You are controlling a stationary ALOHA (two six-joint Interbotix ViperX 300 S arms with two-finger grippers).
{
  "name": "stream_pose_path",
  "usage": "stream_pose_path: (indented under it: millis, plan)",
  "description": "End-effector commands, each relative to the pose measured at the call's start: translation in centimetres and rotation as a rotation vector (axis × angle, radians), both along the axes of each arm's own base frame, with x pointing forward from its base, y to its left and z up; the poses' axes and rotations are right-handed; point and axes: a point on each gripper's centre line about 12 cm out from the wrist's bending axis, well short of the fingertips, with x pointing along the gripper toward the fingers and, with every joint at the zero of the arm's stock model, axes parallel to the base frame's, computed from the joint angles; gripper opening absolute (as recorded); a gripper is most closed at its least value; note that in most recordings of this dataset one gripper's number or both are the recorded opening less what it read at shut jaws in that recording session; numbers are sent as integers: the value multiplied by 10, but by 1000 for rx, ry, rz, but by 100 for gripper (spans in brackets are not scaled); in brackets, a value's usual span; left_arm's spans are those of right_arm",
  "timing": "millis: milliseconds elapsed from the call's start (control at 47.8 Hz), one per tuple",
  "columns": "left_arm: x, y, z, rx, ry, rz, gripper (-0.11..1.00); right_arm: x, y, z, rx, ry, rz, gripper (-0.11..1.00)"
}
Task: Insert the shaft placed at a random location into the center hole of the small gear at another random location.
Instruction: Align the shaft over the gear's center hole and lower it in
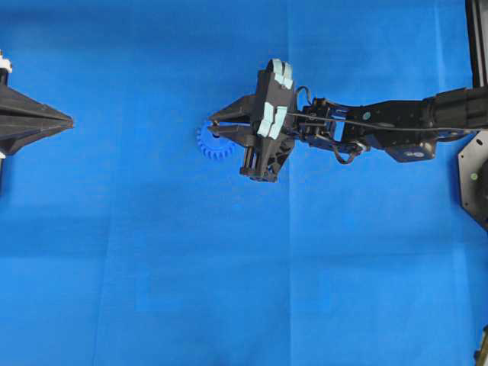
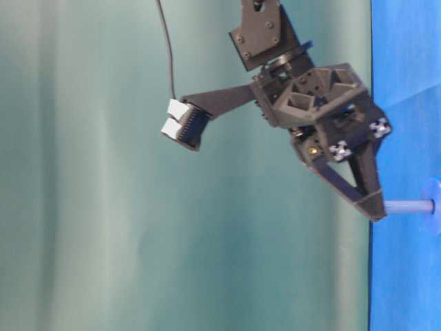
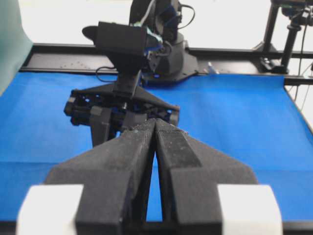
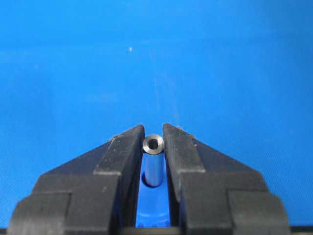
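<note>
The silvery shaft stands upright between the fingertips of my right gripper, which is shut on its upper end. Its lower end sits in the raised hub of the small blue gear, and the dark edge of the center hole still shows around it. From overhead the right gripper hangs over the small gear, which lies flat on the cloth. The table-level view shows the shaft running from the fingertips to the gear. My left gripper rests at the far left, shut and holding nothing; its fingertips touch.
A blue cloth covers the whole table. The right arm stretches in from the right edge. A black frame piece sits at the right border. In the left wrist view the right arm's base stands at the far edge.
</note>
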Motion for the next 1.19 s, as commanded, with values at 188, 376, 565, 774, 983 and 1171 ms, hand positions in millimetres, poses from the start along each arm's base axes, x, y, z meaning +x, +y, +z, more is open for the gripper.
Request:
stream_pose_path:
  millis: [188,376,565,774,983,1171]
  plan:
    - [2,0,5,2,-12,1,0,6,0,7,-4,-29,0,3]
    - [1,0,5,2,-14,1,0,7,0,1,-5,-21,-1,3]
    - [1,0,5,2,-14,1,0,9,-1,-5,-4,-17,-5,3]
    - [2,0,5,2,-12,1,0,14,-2,-13,-3,-4,-6,3]
    - [1,0,5,2,-12,1,0,15,-1,-16,0,8,-4,3]
    - [1,0,5,2,-14,1,0,14,-1,-22,9,34,-2,3]
